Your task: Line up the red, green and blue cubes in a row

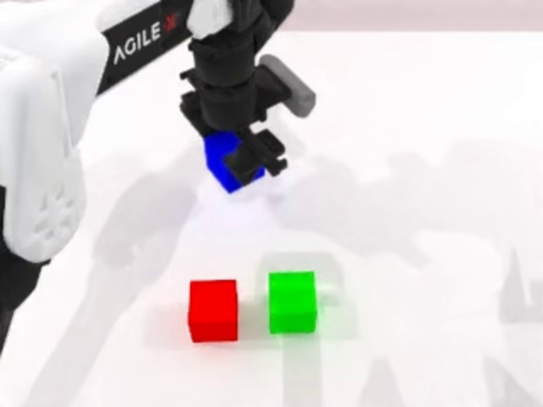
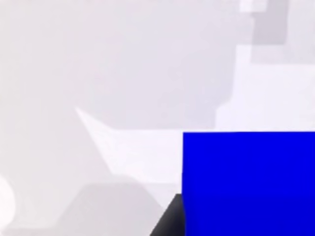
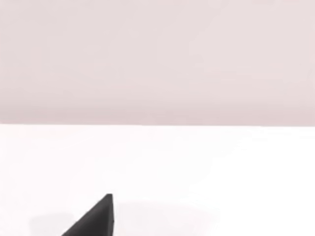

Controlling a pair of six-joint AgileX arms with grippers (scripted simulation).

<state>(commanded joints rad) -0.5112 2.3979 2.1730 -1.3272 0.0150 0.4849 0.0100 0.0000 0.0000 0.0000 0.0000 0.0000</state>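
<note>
Nearest the overhead camera, our left arm (image 1: 51, 127) fills the top view's left edge, its white shell running toward the far edge of the table (image 1: 424, 127) with "AGILE" lettered on a black band. At its end our left gripper (image 1: 242, 157) hangs over the blue cube (image 1: 227, 161), the dark fingers (image 1: 254, 153) on either side of it and pinching it. The cube is turned at an angle to the table's edges. Whether it rests on the surface or is lifted just off it, we cannot tell.

From the left wrist view the blue cube (image 2: 248, 184) sits close against the lens as a flat blue face, with a dark wedge of one fingertip (image 2: 170, 221) touching its edge.

Toward the near side of the table, well apart from the blue cube, the red cube (image 1: 213, 310) and the green cube (image 1: 293, 301) sit side by side, red on the left and green on the right, a narrow strip of bare table between them. Both lie square to the table's edges and neither is touched by a gripper.

Our right arm does not show in the top view. Its wrist view gives only pale table, a pinkish backdrop and a dark sliver of one finger (image 3: 96, 219), so we cannot tell how the right gripper's fingers stand.
</note>
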